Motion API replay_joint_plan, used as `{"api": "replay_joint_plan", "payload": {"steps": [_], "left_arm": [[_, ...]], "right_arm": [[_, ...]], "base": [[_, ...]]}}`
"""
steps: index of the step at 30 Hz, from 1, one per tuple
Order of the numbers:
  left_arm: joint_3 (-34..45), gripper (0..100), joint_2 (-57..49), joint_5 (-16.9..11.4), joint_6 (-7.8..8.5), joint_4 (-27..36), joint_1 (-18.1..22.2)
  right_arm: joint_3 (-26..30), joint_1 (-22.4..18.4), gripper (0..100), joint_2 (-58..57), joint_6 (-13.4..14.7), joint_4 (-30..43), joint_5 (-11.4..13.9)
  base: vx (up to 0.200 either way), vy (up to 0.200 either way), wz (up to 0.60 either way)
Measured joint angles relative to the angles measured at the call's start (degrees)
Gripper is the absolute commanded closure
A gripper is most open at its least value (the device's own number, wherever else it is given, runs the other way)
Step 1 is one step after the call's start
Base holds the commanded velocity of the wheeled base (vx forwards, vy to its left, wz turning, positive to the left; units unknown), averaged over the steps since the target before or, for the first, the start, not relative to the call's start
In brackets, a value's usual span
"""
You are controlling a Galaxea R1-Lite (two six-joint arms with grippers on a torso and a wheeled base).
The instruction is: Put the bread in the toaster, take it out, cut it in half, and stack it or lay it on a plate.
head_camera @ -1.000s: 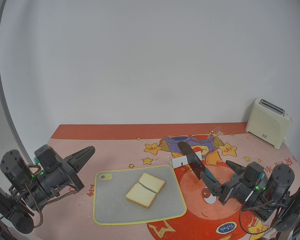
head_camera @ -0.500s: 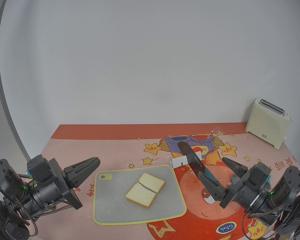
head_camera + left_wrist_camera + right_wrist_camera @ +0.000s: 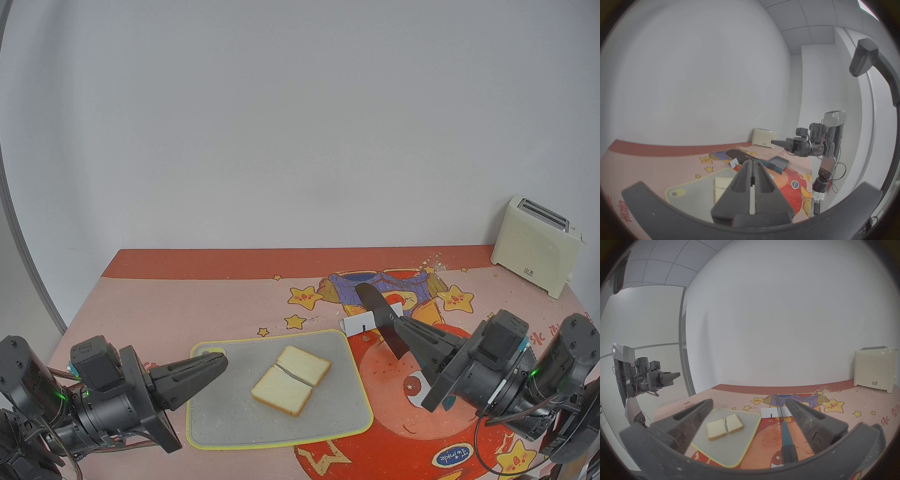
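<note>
Two halves of a cut bread slice (image 3: 290, 381) lie side by side on a grey cutting board (image 3: 237, 419) with a yellow rim. My left gripper (image 3: 215, 364) is shut, its tip over the board's left corner, apart from the bread (image 3: 720, 187). A knife with a black blade (image 3: 381, 315) lies right of the board, its teal handle (image 3: 787, 438) on the mat. My right gripper (image 3: 403, 328) hovers open above that handle; in the right wrist view the knife lies between and below its spread fingers (image 3: 812, 422). The cream toaster (image 3: 536, 245) stands at the far right.
A white card (image 3: 365, 323) lies under the knife blade. The table carries a cartoon mat (image 3: 250, 294) with a red far band. Crumbs dot the mat near the toaster. A white wall rises behind the table.
The left gripper has swung right, reaching the board's left corner. The right gripper has turned and shifted left and farther out along the knife, now covering its handle. Bread and knife have not moved.
</note>
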Motion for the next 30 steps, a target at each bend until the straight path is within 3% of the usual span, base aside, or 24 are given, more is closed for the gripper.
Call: {"api": "replay_joint_plan", "payload": {"steps": [6,14,17,21,24,26,30], "left_arm": [[0.04,100,0.55,3.6,-3.15,4.55,-0.56],[-1.12,100,4.07,8.74,-9.19,7.86,-1.5],[-2.15,100,5.71,12.57,-13.2,8.96,-2.99],[-4.99,100,8.27,19.4,-18.15,13.45,-5.46],[-6.78,100,9.92,20.93,-21.35,15.56,-6.9],[-8.05,100,10.83,21.42,-24.44,16.43,-7.69],[-10.36,100,11.89,21.78,-28.06,19.86,-8.5]], "right_arm": [[-6.83,-0.66,100,-0.88,0.46,16.18,3.6],[-19.18,-2.49,100,-1.51,3.22,36.08,6.11],[-22.15,-3.06,100,-1.57,4.23,41.39,6.44],[-24.78,-3.41,100,-1.01,8.97,44.2,6.7],[-26.32,-3.56,100,0.74,10.81,44.62,6.41],[-27.64,-3.63,100,2.51,11.65,44.68,5.62],[-29.38,-3.61,100,6.06,12.95,44.81,3.56]], "base": [[0.0,0.0,0.0],[0.0,0.0,0.0],[0.0,0.0,0.0],[0.0,0.0,0.0],[0.0,0.0,0.0],[0.0,0.0,0.0],[0.0,0.0,0.0]]}}
